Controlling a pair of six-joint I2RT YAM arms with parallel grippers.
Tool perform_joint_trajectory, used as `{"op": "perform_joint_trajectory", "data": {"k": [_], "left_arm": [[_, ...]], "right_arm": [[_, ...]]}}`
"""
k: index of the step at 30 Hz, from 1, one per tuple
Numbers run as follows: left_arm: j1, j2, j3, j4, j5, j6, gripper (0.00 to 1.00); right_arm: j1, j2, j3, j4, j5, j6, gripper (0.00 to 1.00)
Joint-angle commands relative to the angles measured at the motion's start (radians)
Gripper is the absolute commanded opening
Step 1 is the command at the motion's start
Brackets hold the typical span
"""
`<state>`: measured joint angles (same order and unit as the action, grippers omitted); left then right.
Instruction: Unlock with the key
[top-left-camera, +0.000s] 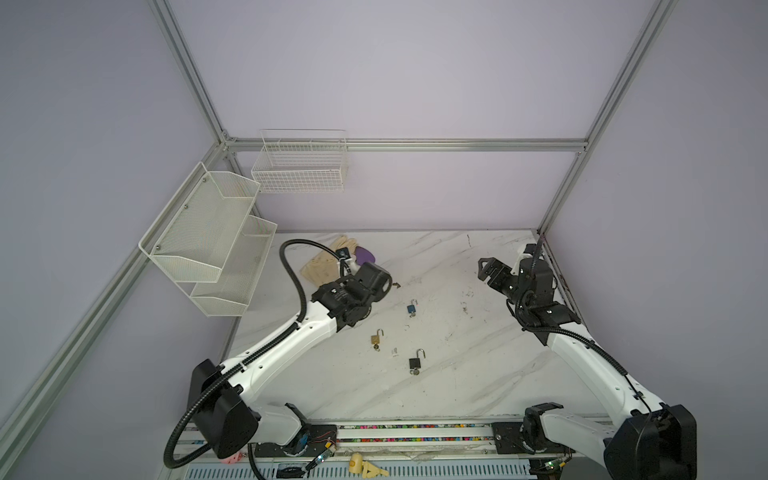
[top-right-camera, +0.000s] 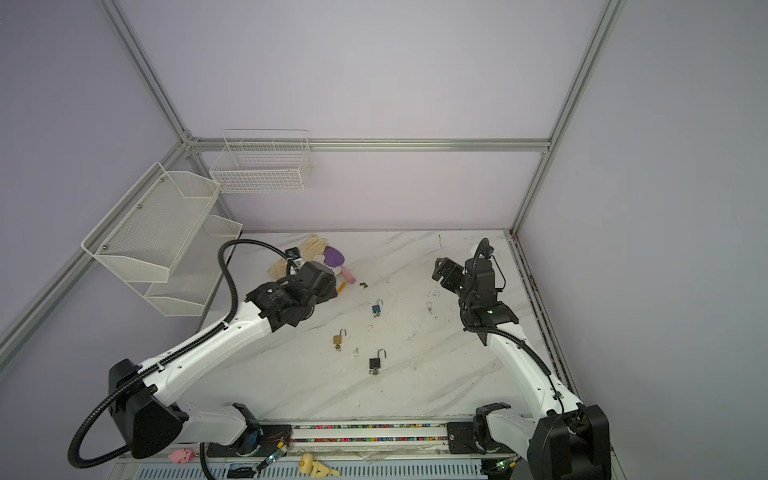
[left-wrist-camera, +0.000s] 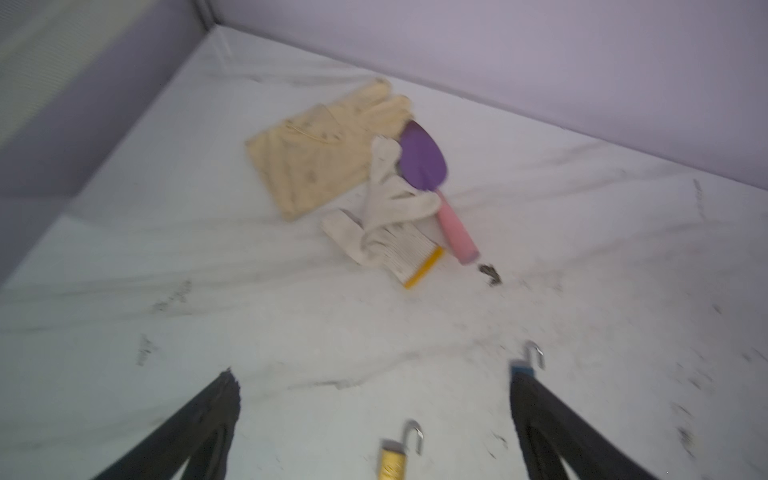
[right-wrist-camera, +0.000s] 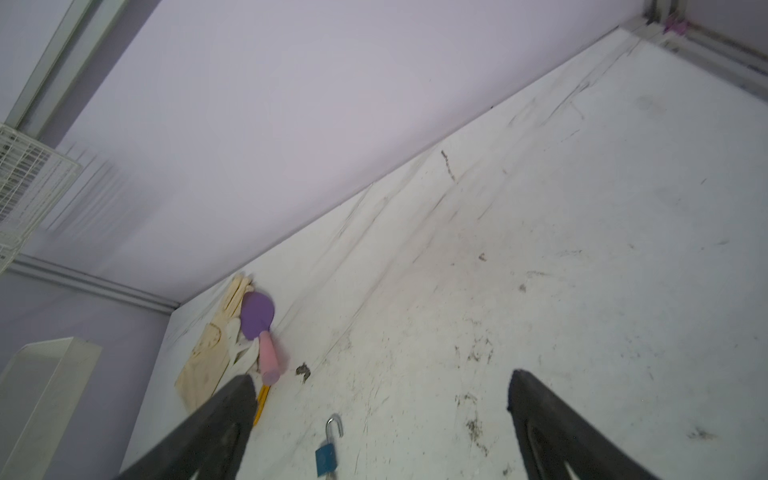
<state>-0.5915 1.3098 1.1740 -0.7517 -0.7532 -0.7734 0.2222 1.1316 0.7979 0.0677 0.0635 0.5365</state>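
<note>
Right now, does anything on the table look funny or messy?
Yes. The blue padlock, brass padlock and black padlock all lie with shackles swung open, and a small dark bit lies loose beside the pink-handled purple trowel.

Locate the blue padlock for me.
In both top views the blue padlock lies near the middle of the table, shackle open, farther back than the brass padlock and black padlock.

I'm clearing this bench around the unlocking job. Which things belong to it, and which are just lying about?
Part of the job: blue padlock, brass padlock, black padlock, all with shackles open; small dark piece, possibly a key.

Lying about: cream glove, white knit glove, purple trowel, wire basket, mesh shelves.
</note>
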Motion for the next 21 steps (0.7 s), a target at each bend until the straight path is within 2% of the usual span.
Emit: {"op": "perform_joint_trajectory", "data": {"k": [1,2,5,7,11,14,15,17,19,20,21], "left_arm": [[0.164,-0.07,-0.167,0.249,-0.17,0.29,1.0],[0.219,-0.083,-0.204,0.317,-0.165,0.328,1.0],[0.359,-0.09,-0.389,0.683,-0.1,0.512,1.0],[0.41,-0.046,-0.496,0.917,-0.074,0.605,1.0],[0.449,0.06,-0.584,1.18,0.017,0.698,1.0],[0.472,0.129,-0.675,1.441,0.163,0.771,1.0],[0.487,0.154,-0.686,1.457,0.199,0.765,1.0],[0.5,0.189,-0.695,1.486,0.226,0.747,1.0],[0.504,0.236,-0.773,1.66,0.302,0.788,1.0],[0.504,0.241,-0.791,1.724,0.305,0.793,1.0],[0.512,0.22,-0.794,1.682,0.331,0.77,1.0]], "right_arm": [[-0.006,0.026,-0.106,0.283,0.226,-0.107,0.97],[-0.006,0.05,-0.13,0.35,0.263,-0.146,0.97],[-0.015,0.193,-0.155,0.499,0.375,-0.25,0.97],[-0.018,0.324,-0.142,0.579,0.411,-0.33,0.97],[-0.024,0.478,-0.209,0.853,0.405,-0.46,0.97],[-0.035,0.535,-0.256,1.025,0.355,-0.553,0.97],[-0.036,0.531,-0.255,1.008,0.3,-0.559,0.97],[-0.052,0.548,-0.316,1.184,0.19,-0.644,0.97],[-0.094,0.58,-0.367,1.284,0.055,-0.639,0.98],[-0.101,0.613,-0.39,1.356,0.033,-0.643,0.97],[-0.103,0.653,-0.393,1.409,0.031,-0.642,0.97]]}}
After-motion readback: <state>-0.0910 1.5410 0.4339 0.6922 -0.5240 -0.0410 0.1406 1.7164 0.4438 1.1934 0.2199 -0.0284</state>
